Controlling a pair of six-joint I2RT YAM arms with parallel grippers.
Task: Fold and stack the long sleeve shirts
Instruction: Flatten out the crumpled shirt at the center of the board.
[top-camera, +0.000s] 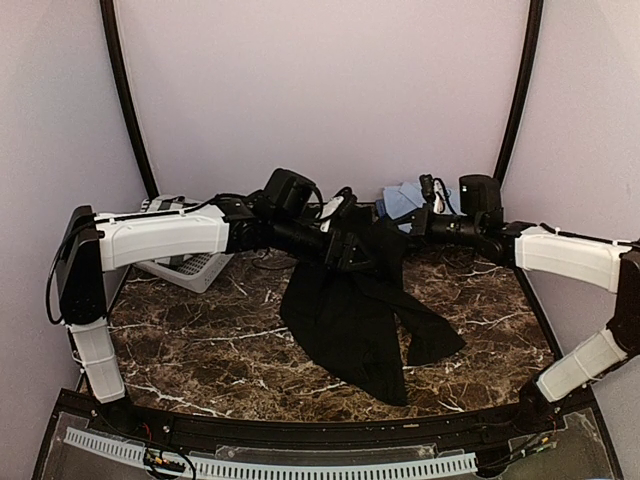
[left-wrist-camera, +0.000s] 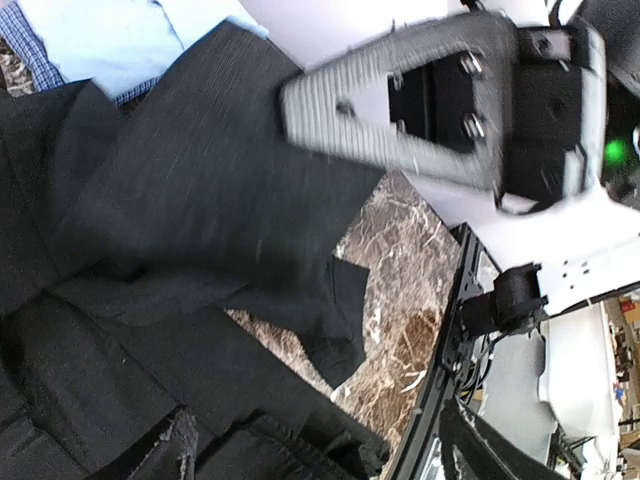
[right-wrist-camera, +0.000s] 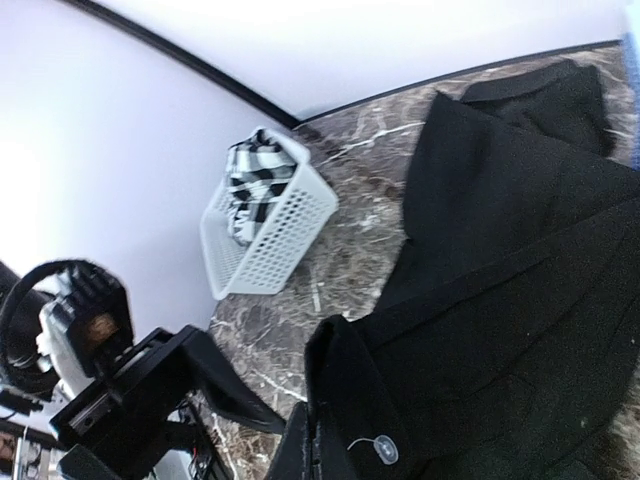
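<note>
Above the desk (top-camera: 200, 340), my left tool (top-camera: 352, 250) and right tool (top-camera: 412, 225) pinch the black shirt (top-camera: 350, 320), lifted and unfolded, while the light blue shirt (top-camera: 405, 200) waits behind; nothing is stacked yet.

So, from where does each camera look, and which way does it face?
Top external: above and behind the bases, facing the marble table; both arms show.
Left wrist: looks down on the black shirt; both fingertips show.
Right wrist: looks across to the white basket; left arm visible.
All three share the black shirt.
</note>
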